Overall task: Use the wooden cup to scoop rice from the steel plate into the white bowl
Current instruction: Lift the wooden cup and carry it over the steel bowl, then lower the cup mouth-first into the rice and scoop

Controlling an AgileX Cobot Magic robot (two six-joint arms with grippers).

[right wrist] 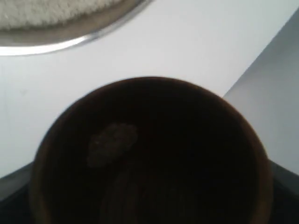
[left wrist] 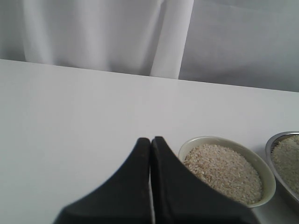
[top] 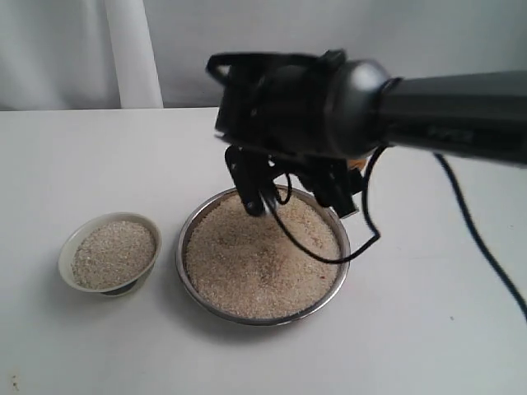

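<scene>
The steel plate point(top: 179, 251) sits mid-table, heaped with rice point(top: 262, 255). To its left stands the white bowl point(top: 64, 247), also full of rice point(top: 113, 253). My right gripper point(top: 296, 197) hangs over the plate's far rim. In the right wrist view the wooden cup point(right wrist: 149, 154) fills the picture with its dark mouth towards the camera. A small patch of rice point(right wrist: 112, 142) lies inside, and the plate's rim point(right wrist: 70, 35) is beyond it. The cup hides the fingers there. My left gripper point(left wrist: 150, 140) is shut and empty, held up above the table, well short of the white bowl point(left wrist: 219, 138).
A black cable point(top: 362, 239) loops down from the right arm over the plate's right side. The white table point(top: 428, 313) runs back to a pale grey curtain point(top: 132, 49). The left wrist view catches the steel plate's edge point(left wrist: 271, 142) to the right of the bowl.
</scene>
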